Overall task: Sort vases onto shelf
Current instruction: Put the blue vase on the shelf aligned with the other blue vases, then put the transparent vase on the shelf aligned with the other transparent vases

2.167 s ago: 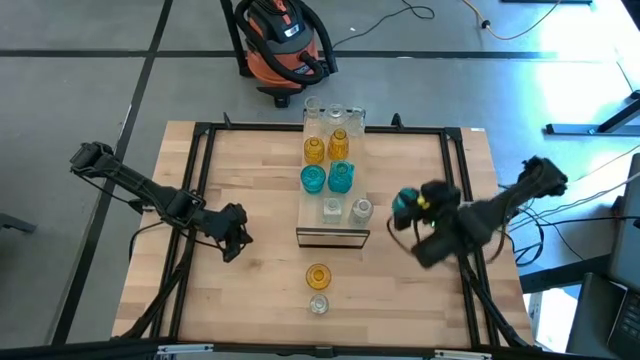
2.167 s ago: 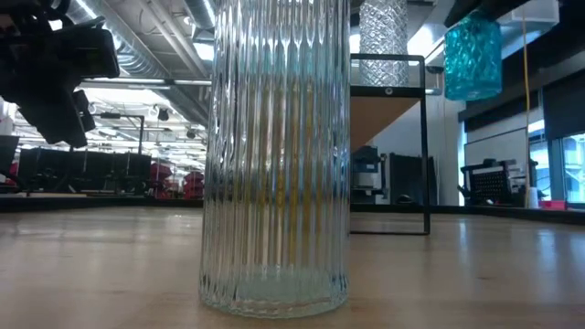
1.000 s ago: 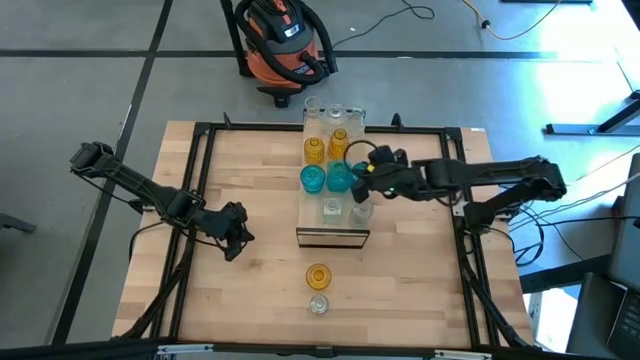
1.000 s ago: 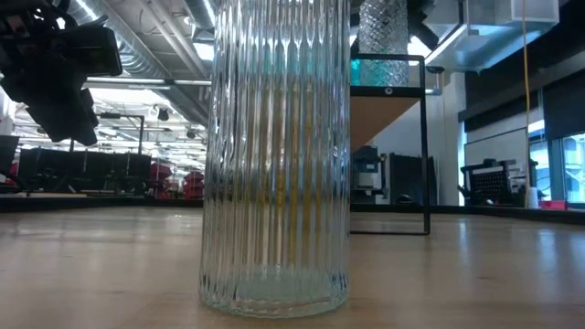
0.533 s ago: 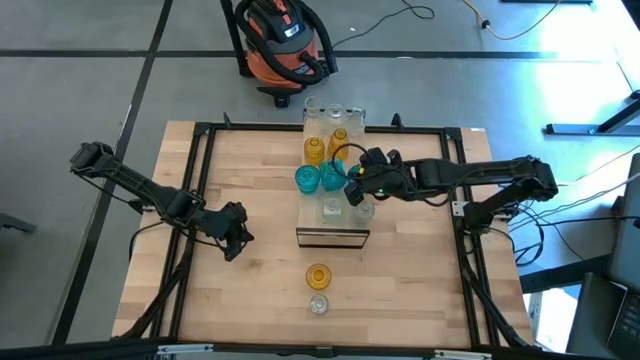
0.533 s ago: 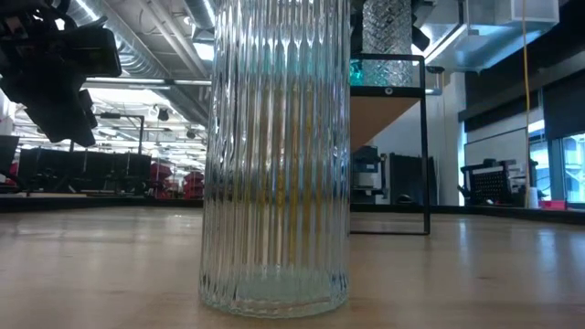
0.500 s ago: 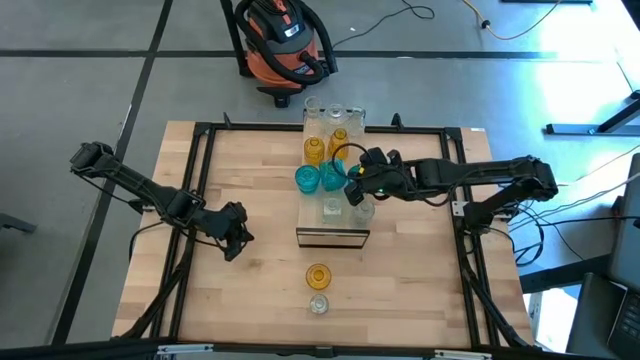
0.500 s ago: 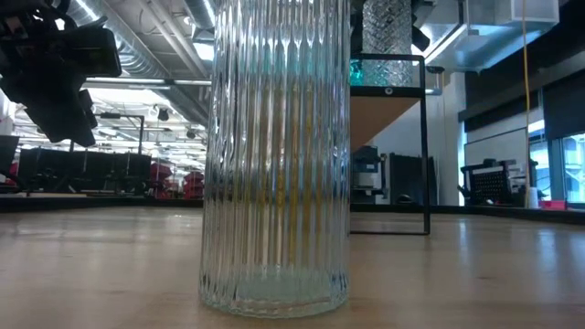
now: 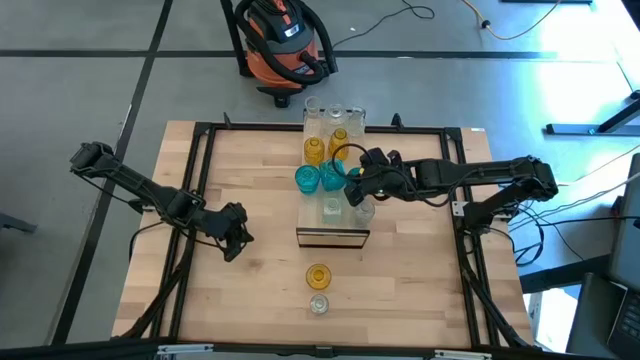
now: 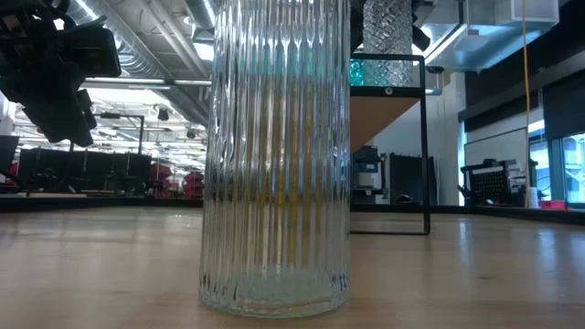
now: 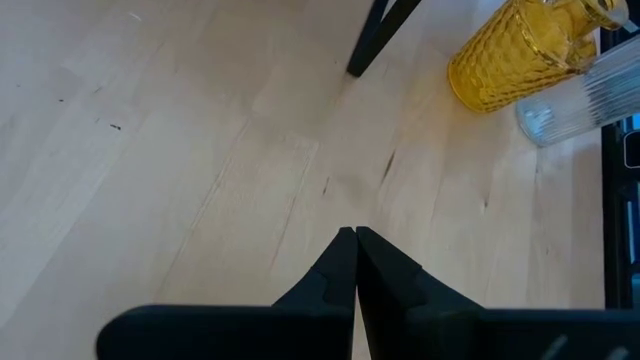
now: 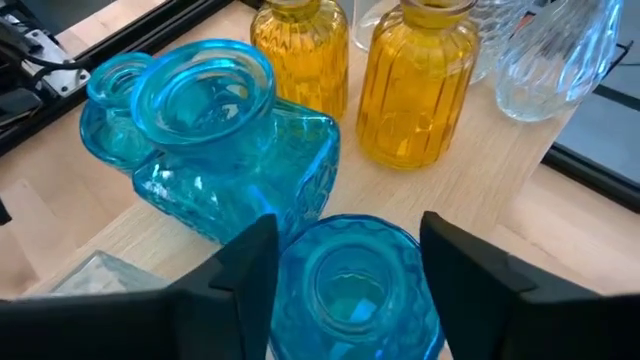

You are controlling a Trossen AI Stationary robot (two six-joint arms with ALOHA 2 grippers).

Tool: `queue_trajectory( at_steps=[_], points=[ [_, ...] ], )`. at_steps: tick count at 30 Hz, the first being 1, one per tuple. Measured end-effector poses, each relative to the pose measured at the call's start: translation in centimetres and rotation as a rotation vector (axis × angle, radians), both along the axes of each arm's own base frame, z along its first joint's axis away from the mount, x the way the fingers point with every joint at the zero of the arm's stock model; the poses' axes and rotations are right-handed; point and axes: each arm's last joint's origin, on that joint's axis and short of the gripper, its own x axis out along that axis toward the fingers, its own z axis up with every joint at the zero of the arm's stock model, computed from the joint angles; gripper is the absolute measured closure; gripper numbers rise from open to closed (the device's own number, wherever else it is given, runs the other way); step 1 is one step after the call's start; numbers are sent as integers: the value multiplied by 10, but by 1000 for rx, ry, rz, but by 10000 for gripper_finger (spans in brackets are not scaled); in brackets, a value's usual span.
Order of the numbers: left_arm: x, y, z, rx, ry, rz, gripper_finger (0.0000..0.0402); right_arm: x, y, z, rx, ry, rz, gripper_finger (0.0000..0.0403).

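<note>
The light-wood shelf (image 9: 343, 226) stands mid-table and carries clear, amber and teal vases. My right gripper (image 9: 352, 188) reaches over it from the right, opening around a teal vase (image 12: 352, 292). Two more teal vases (image 12: 215, 150) stand just beyond it, then two amber ones (image 12: 415, 90). My left gripper (image 9: 232, 238) waits shut over the table's left half. An amber vase (image 9: 318, 275) and a clear ribbed vase (image 9: 318, 305) stand upright on the tabletop near the front edge. The ribbed one (image 10: 274, 155) fills the low view. My right gripper is letting go of the teal vase, its two fingers one on each side of the body just below the mouth (image 12: 290, 268). The fingers (image 12: 245, 270) come slanting down from the table's right. The vase is upright; its base is hidden, so whether it rests on the shelf I cannot tell.
The black frame (image 9: 200, 180) runs along the table's sides. An orange and black vacuum cleaner (image 9: 283, 40) stands on the floor beyond the far edge. Bare tabletop (image 9: 250, 300) lies left and right of the shelf.
My right gripper, with the teal vase, has moved a little toward the table's left over the shelf, then kept still. The two teal vases on the shelf now stand slightly farther left than a second ago.
</note>
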Motion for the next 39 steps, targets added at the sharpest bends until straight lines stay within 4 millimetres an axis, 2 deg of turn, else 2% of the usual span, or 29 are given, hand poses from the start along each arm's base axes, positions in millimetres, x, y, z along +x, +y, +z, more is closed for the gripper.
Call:
queue_trajectory(
  at_steps=[7, 12, 16, 23, 28, 33, 39],
  points=[
    [0, 0, 0, 1, 5, -9, 401, 1, 0, 4, -15, -28, -13, 220],
    [0, 0, 0, 14, -2, 1, 401, 1, -1, 21, -57, -47, -22, 239],
    [2, 6, 9, 85, -70, 107, 401, -4, -2, 38, -74, -45, -35, 245],
    [14, 37, 38, 215, -288, 345, 401, -14, -3, 68, -87, -59, -59, 246],
    [20, 66, 42, 259, -305, 409, 401, -17, -4, 75, -85, -50, -63, 246],
    [31, 92, 46, 147, -392, 350, 401, -22, -4, 73, -78, -19, -72, 246],
    [47, 108, 46, 61, -489, 336, 401, -29, -4, 72, -84, 37, -70, 246]
  ],
)
